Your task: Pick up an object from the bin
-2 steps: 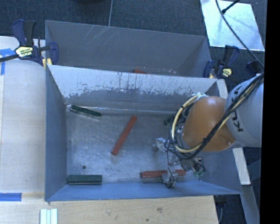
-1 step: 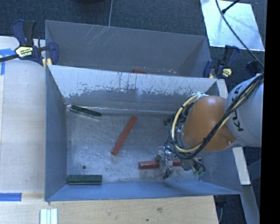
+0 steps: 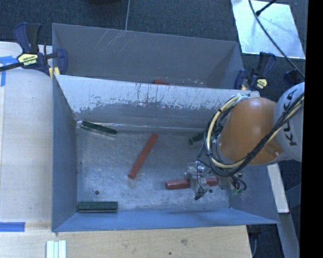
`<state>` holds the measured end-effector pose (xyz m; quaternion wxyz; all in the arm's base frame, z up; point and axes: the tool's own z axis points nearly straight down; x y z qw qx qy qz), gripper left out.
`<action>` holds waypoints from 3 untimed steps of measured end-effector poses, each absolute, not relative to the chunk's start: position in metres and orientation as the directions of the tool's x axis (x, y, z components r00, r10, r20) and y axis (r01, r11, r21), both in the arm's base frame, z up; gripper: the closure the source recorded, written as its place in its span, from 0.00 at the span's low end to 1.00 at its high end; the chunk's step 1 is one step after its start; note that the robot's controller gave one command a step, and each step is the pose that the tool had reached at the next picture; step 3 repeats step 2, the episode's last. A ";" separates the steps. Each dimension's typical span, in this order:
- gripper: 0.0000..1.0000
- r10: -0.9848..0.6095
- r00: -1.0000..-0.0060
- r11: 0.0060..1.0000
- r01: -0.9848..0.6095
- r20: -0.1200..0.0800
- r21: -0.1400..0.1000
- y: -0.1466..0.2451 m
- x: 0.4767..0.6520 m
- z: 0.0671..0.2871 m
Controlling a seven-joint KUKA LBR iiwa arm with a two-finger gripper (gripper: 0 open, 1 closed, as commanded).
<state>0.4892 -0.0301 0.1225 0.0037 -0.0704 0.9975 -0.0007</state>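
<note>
In the near right part of the grey bin (image 3: 152, 101), a short dark-red bar (image 3: 175, 185) is seen lying flat, its middle hidden under the gripper (image 3: 201, 186). Whether the gripper is open or closed cannot be told. A longer orange-red stick (image 3: 143, 155) is laid slantwise near the middle. A dark green pen (image 3: 99, 129) is seen far left, and a dark green block (image 3: 97, 206) near left.

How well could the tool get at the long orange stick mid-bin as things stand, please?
Probably yes: the orange stick lies alone on the bin floor, and only open floor separates it from the tool, which is by a short red piece.
</note>
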 end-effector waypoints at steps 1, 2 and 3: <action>1.00 -0.142 -0.990 0.990 -0.142 -0.006 -0.002 -0.030 0.491 0.142; 1.00 -0.143 -0.990 0.990 -0.143 -0.007 -0.002 -0.030 0.492 0.176; 1.00 -0.143 -0.990 0.990 -0.143 -0.007 -0.002 -0.030 0.492 0.176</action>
